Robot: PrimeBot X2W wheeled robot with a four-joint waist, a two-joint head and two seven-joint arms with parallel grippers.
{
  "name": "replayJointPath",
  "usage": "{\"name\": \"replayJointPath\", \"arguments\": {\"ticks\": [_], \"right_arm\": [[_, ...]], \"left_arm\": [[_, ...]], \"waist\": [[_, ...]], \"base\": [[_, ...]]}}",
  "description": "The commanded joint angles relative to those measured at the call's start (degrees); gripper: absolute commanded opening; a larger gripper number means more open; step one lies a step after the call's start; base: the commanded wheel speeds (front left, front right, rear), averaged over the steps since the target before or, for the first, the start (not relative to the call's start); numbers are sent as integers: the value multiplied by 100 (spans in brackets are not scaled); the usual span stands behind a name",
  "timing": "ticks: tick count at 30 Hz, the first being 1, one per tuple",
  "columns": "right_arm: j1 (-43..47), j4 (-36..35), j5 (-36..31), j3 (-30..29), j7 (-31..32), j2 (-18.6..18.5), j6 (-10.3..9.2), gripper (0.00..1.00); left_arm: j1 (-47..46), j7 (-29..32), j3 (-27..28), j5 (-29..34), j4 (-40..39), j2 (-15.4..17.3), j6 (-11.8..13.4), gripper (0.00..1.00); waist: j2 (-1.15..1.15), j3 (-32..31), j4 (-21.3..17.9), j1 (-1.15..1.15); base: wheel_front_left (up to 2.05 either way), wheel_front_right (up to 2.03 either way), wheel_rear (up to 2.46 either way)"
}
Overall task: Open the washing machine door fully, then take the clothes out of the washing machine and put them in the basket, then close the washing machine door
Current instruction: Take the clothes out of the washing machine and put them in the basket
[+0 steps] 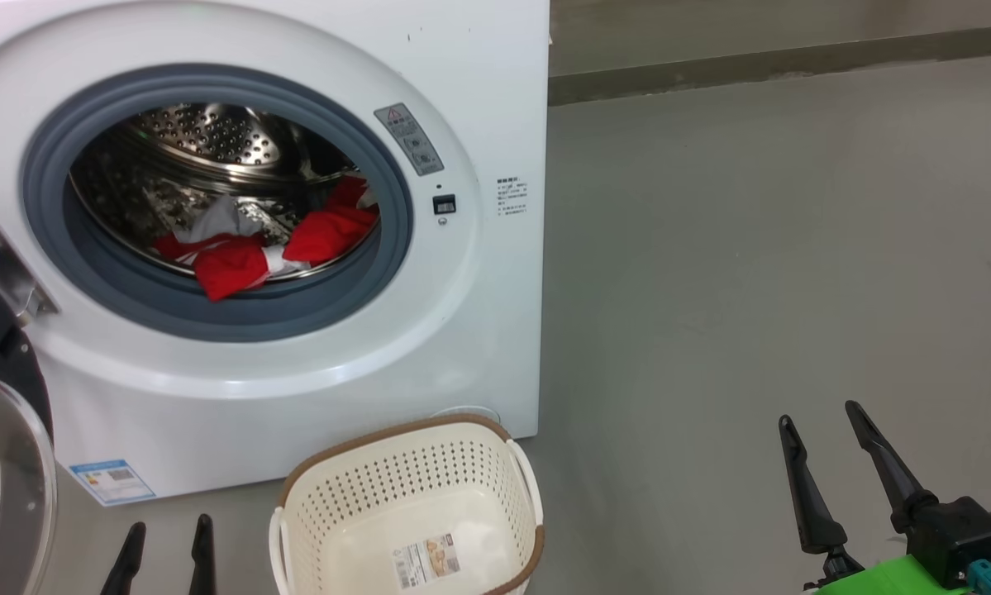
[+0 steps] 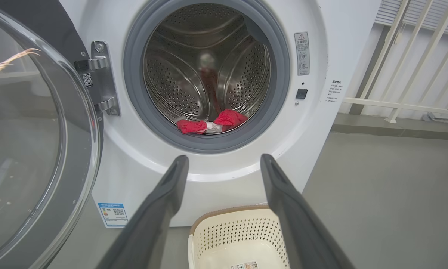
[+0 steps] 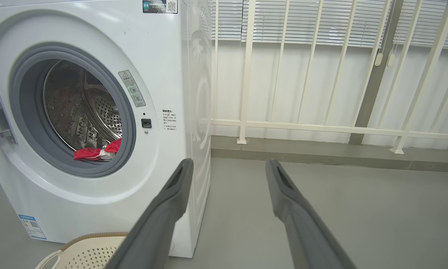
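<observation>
Head view: washing machine door (image 1: 3, 463) hangs wide at the left — your step, I judge, is the first garment.
Clothes (image 1: 235, 268): red fabric with white parts, soft, crumpled low at the front of the perforated steel drum (image 1: 206, 132), just behind the grey rubber ring (image 1: 53, 248).
Left gripper (image 1: 170, 529): fingers spread, empty — go in low, pinch a bunched fold, lift it over the ring.
Right gripper (image 1: 818, 415): spread, empty, well off right.
Basket (image 1: 396, 431): cream holed plastic, brown rim, empty, before the washing machine (image 1: 478, 83).
</observation>
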Motion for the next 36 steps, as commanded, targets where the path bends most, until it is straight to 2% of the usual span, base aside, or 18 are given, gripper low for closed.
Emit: {"name": "replayJointPath", "arguments": {"ticks": [1, 16, 36], "right_arm": [[-170, -128, 36, 131, -37, -52, 35, 100], [-202, -78, 63, 138, -37, -46, 35, 100], [-190, -85, 82, 228, -37, -71, 35, 100]], "left_arm": [[-230, -70, 209, 43, -155, 67, 59, 100], [-186, -70, 241, -41, -412, 3, -96, 100], [-123, -70, 239, 65, -420, -17, 11, 100]], "waist": [[0, 1, -4, 0], [0, -4, -9, 0], [0, -25, -22, 0]], "base": [[131, -149, 18], [158, -163, 6], [12, -12, 0]]}}
